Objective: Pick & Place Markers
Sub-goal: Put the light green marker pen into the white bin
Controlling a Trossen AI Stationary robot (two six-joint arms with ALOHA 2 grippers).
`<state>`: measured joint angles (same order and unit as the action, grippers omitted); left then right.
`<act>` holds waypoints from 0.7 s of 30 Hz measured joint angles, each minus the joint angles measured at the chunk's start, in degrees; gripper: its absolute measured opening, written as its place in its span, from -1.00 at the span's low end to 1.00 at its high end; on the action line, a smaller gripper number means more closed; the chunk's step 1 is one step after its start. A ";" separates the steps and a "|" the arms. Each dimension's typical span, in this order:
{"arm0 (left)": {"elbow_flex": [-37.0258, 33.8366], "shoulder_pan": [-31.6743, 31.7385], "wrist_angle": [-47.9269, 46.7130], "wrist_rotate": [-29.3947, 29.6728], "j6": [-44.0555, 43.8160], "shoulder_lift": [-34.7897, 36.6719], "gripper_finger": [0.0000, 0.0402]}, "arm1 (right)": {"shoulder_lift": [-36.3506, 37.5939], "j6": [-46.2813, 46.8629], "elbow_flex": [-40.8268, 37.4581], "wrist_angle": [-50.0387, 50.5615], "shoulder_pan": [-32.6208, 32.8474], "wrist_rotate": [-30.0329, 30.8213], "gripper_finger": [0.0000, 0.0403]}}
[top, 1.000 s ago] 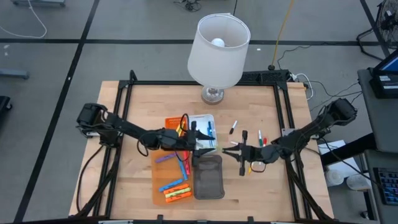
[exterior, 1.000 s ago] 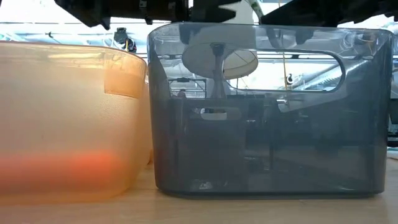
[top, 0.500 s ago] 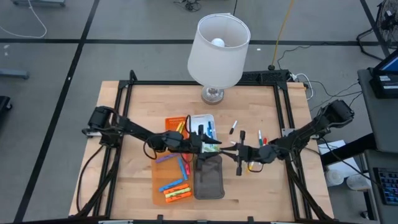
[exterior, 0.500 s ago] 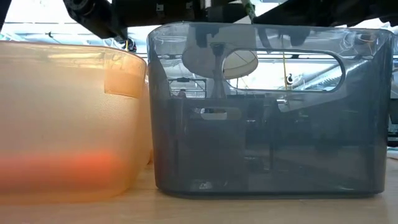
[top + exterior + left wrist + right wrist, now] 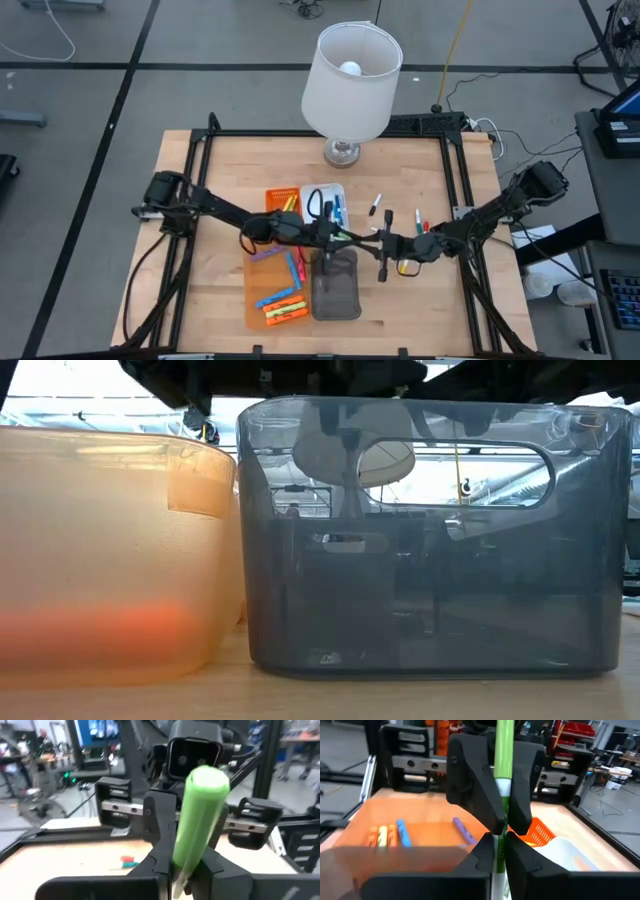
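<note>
A green marker (image 5: 350, 237) hangs in the air between my two grippers, above the far end of the grey tray (image 5: 336, 290). My left gripper (image 5: 338, 236) reaches in level from the table's left and is shut on it. My right gripper (image 5: 372, 240) comes level from the right and is shut on it too. In the left wrist view the marker (image 5: 200, 815) slants up toward the camera. In the right wrist view the marker (image 5: 504, 755) rises past the left arm's fingers (image 5: 470, 785). Several markers lie in the orange tray (image 5: 262, 300). My left gripper pinches the marker's lower part (image 5: 179, 862) between its two fingers, coming level from the table's left. The marker is clear of the table and slants up from the fingers toward my left wrist. My right gripper pinches the same marker near its low end (image 5: 499, 842) between its two fingers, level from the table's right, just beside the left gripper's fingers. The marker is clear of the table and runs on past them, away from my right gripper.
A white tray (image 5: 340, 190) with a few markers sits beside the orange one. Loose markers (image 5: 375, 205) lie on the wood right of the trays. A lamp (image 5: 350, 85) stands at the far edge. The low view is filled by the orange tray (image 5: 110, 560) and the grey tray (image 5: 430, 540).
My left gripper has moved toward the table's right, up to the green marker held by my right gripper, and has shut on it. The marker has stayed in the air over the grey tray.
</note>
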<state>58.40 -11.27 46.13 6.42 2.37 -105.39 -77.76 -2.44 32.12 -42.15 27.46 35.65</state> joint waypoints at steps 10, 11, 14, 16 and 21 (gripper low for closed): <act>-0.63 -4.96 -40.64 20.53 -6.05 16.62 -0.84 | 0.42 0.93 -0.14 1.72 -0.02 0.52 -0.70; -1.66 -5.61 -42.48 22.11 -7.40 17.29 -0.84 | 0.47 0.95 -0.14 1.89 0.02 0.45 -0.69; -4.89 -5.91 -39.53 21.65 -8.69 17.68 -0.84 | 0.47 1.31 -0.14 1.58 0.12 0.18 -0.68; -6.46 -4.69 -39.35 19.32 -9.30 17.72 -0.84 | 0.47 1.35 -0.09 1.29 0.03 0.32 -0.69; -8.88 0.31 -38.56 10.75 -13.23 16.81 -0.84 | 0.47 1.14 -0.09 1.31 0.04 0.27 -0.73</act>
<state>49.51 -10.95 7.58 17.16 -10.86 -88.58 -77.30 -1.29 32.03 -40.85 27.50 35.92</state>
